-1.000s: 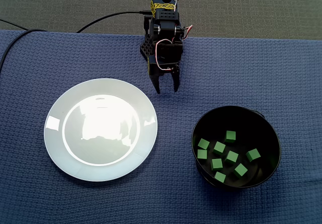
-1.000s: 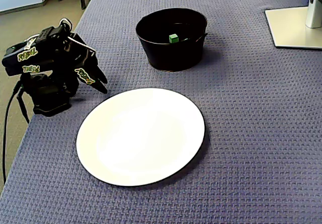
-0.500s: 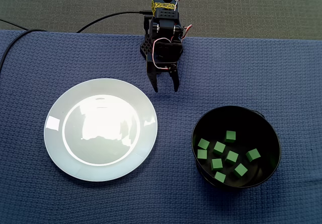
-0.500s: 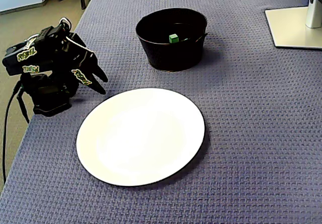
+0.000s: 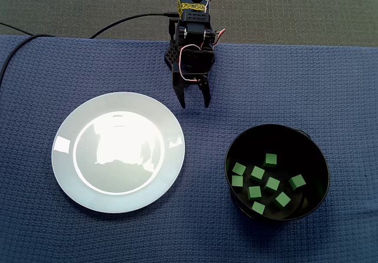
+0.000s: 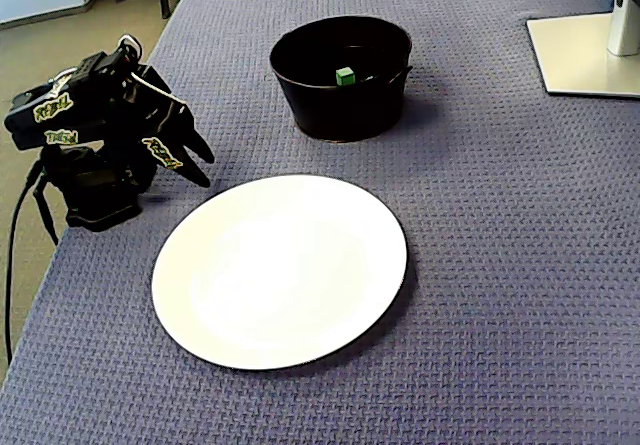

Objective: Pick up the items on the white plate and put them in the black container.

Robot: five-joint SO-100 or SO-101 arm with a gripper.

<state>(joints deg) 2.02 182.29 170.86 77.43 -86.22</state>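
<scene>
The white plate [image 5: 118,151] [image 6: 280,267] lies bare on the blue cloth; nothing rests on it in both fixed views. The black container [image 5: 277,171] [image 6: 345,75] holds several green cubes [image 5: 272,184]; only one cube [image 6: 344,75] shows over the rim from the side. My gripper [image 5: 194,104] [image 6: 202,165] hangs folded back near the arm's base, just off the plate's far edge, fingers parted a little with nothing between them.
The arm's base [image 6: 95,195] stands at the cloth's edge with a black cable [image 5: 127,20] trailing off. A white monitor foot [image 6: 585,50] sits at the far right corner in a fixed view. Blue waffle cloth covers the table.
The gripper's fingers opened slightly over the last second; plate, container and cubes stayed put.
</scene>
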